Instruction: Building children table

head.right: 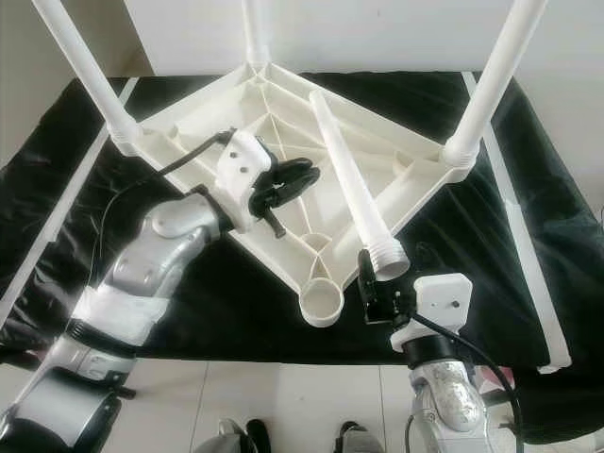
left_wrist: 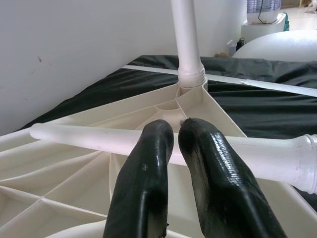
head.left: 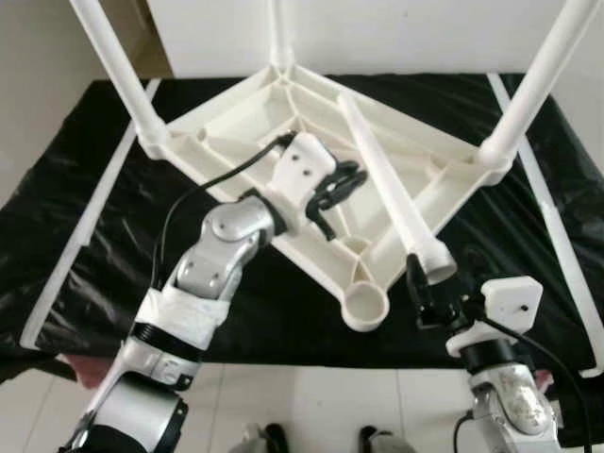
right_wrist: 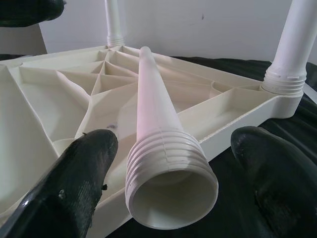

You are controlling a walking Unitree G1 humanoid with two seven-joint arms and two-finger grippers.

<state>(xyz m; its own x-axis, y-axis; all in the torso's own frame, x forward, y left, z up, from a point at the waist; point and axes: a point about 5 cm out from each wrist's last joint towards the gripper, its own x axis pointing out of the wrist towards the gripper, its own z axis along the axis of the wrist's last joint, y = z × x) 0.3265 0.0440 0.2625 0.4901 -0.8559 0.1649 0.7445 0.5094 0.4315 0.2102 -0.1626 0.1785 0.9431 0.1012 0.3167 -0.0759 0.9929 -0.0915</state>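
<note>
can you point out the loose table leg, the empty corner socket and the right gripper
loose table leg (head.left: 385, 179), left eye view, middle of its shaft
empty corner socket (head.left: 365, 306), left eye view, the ring's rim
right gripper (right_wrist: 168, 163), right wrist view, midway between its open fingertips

White tabletop (head.right: 283, 179) lies inverted on black sheet (head.right: 491, 245), three legs fitted upright at corners. Loose leg (head.right: 349, 189) rests diagonally across its ribs, threaded end overhanging the edge. Near corner socket (head.right: 321, 304) empty. Left gripper (head.right: 288, 184) over the ribs, apparently closed. Right gripper (head.right: 373, 283) beside the threaded end.
</note>
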